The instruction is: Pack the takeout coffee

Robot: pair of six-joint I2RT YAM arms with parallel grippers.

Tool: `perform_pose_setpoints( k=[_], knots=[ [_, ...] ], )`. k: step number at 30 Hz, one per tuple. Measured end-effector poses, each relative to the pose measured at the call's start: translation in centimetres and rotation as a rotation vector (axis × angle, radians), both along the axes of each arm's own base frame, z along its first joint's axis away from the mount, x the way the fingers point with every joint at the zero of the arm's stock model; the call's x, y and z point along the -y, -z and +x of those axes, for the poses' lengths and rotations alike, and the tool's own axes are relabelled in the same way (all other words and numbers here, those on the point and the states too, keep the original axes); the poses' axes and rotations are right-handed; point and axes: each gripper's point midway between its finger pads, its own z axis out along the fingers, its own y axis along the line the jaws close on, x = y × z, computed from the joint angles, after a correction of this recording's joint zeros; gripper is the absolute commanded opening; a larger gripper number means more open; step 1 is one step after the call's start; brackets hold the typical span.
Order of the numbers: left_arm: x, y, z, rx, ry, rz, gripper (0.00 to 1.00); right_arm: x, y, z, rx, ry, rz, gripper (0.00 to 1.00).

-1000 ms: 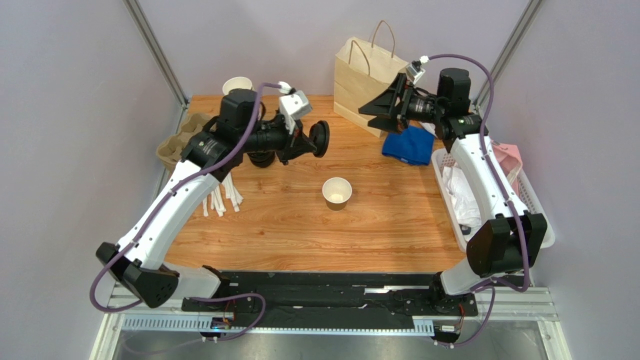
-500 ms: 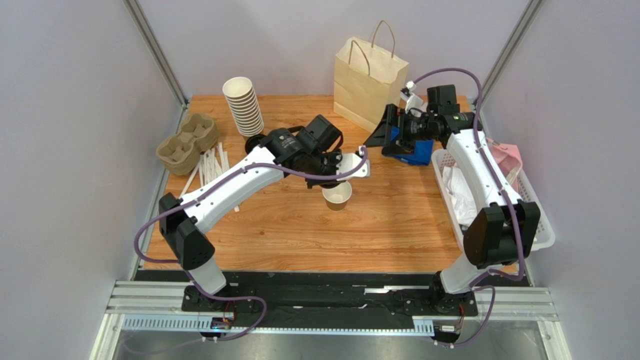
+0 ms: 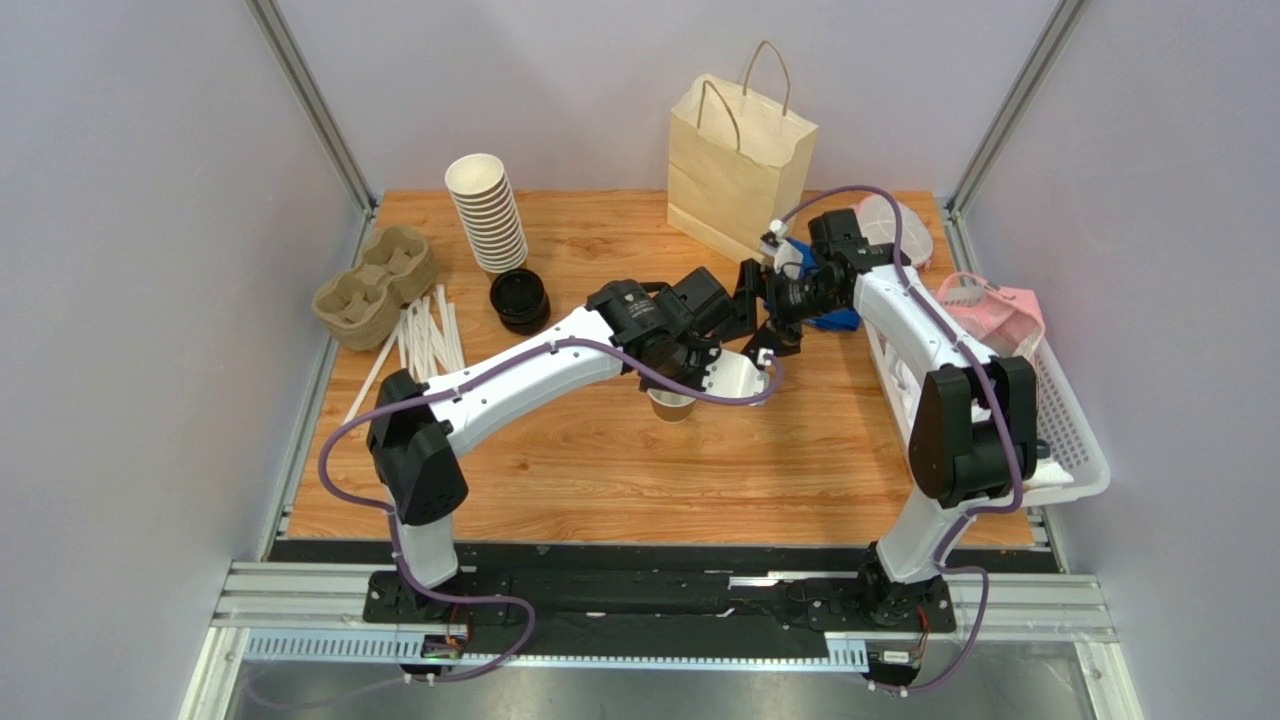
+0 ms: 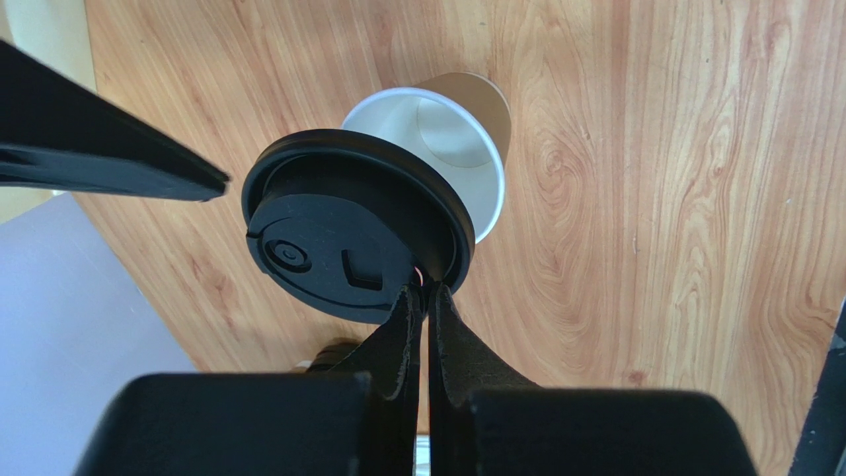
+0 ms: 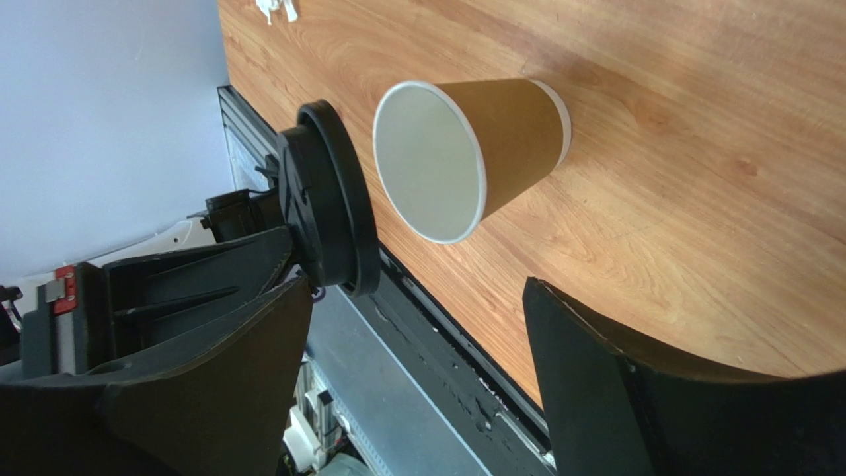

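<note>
The takeout coffee's brown paper cup (image 3: 670,404) stands upright and lidless in the middle of the table; its white inside (image 4: 447,149) and brown wall (image 5: 506,124) show in the wrist views. My left gripper (image 4: 427,290) is shut on the rim of a round black lid (image 4: 348,233). It holds the lid tilted just above and beside the cup's mouth, with the lid (image 5: 328,198) apart from the rim. In the top view the left gripper (image 3: 673,378) covers most of the cup. My right gripper (image 5: 415,297) is open, to the cup's right and rear (image 3: 766,318), and holds nothing.
A kraft paper bag (image 3: 741,143) stands at the back. At the back left are a stack of lidless cups (image 3: 489,210), a stack of black lids (image 3: 520,297), a pulp cup carrier (image 3: 373,282) and white sticks (image 3: 424,338). A white basket (image 3: 1070,438) sits along the right edge.
My left arm came down with the lid to just over the cup. My right arm came down from beside the bag toward the cup.
</note>
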Motion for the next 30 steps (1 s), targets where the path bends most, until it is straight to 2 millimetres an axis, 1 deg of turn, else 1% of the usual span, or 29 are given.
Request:
perform_pose_setpoints(
  k=[3, 4, 6, 8, 14, 21, 23, 25, 30],
  knots=[
    [0.0, 0.6, 0.1, 0.004, 0.009, 0.028, 0.00, -0.3, 1.4, -0.7, -0.044, -0.012, 0.000, 0.73],
    [0.0, 0.8, 0.2, 0.003, 0.009, 0.036, 0.00, -0.4, 1.7, -0.8, -0.054, -0.016, -0.001, 0.72],
    [-0.1, 1.1, 0.4, 0.003, 0.008, 0.053, 0.00, -0.6, 2.2, -1.2, -0.068, -0.024, -0.002, 0.67],
    [-0.2, 1.5, 0.5, 0.004, 0.007, 0.070, 0.00, -0.8, 2.4, -1.4, -0.072, -0.031, -0.003, 0.64],
    [-0.2, 1.9, 0.3, -0.001, 0.016, 0.088, 0.00, -1.5, 2.7, -1.9, -0.071, -0.055, 0.001, 0.63],
    [-0.2, 2.7, -0.3, -0.019, 0.031, 0.117, 0.00, -1.7, 3.1, -2.0, -0.077, -0.061, 0.001, 0.61],
    [-0.2, 3.0, -0.3, -0.025, 0.033, 0.127, 0.00, -1.7, 3.2, -2.0, -0.080, -0.061, 0.001, 0.57],
    [-0.3, 3.3, -0.3, -0.031, 0.034, 0.136, 0.00, -1.7, 3.3, -2.0, -0.081, -0.061, 0.000, 0.56],
    [-0.3, 3.6, -0.3, -0.035, 0.036, 0.145, 0.00, -1.7, 3.3, -2.1, -0.082, -0.063, 0.005, 0.48]
  ],
)
